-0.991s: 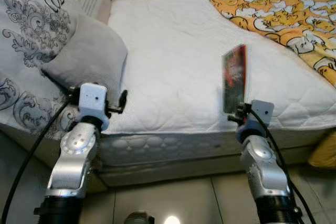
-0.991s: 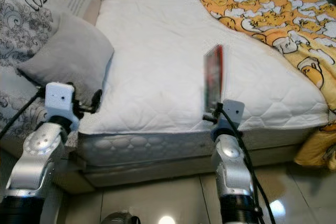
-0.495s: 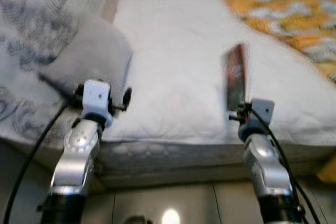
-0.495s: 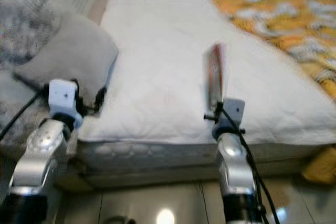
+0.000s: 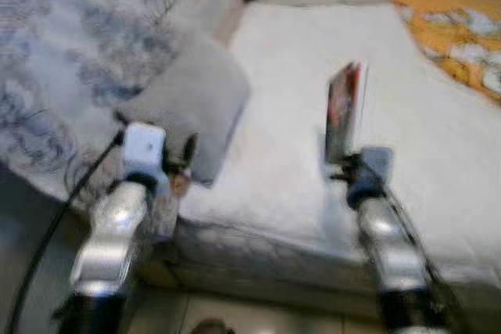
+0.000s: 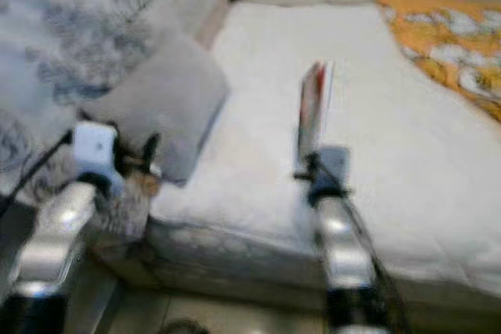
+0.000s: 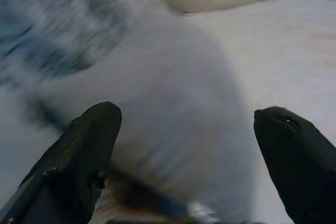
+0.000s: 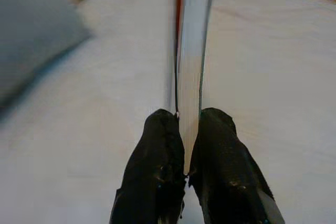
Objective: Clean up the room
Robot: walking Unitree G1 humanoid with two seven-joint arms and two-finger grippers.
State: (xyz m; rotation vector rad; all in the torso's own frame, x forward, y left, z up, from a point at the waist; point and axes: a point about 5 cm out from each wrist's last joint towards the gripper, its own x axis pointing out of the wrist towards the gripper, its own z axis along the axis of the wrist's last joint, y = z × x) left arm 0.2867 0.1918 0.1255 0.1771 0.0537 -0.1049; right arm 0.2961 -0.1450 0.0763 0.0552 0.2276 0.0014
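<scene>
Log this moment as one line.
right pincer: shut on book, upright over bed | left pincer: open, facing grey pillow | views blurred

Your head views look down, blurred, over the bed point(image 5: 438, 154); your wrist views sit close above that same bed.

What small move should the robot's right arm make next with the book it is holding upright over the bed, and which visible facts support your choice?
Probably keep it held up and swing it to the left. The right gripper is shut on the thin book, held on edge above bare white mattress. The grey pillow sits away, before the open left gripper. No shelf or table is in view, so its final place is unclear.
</scene>
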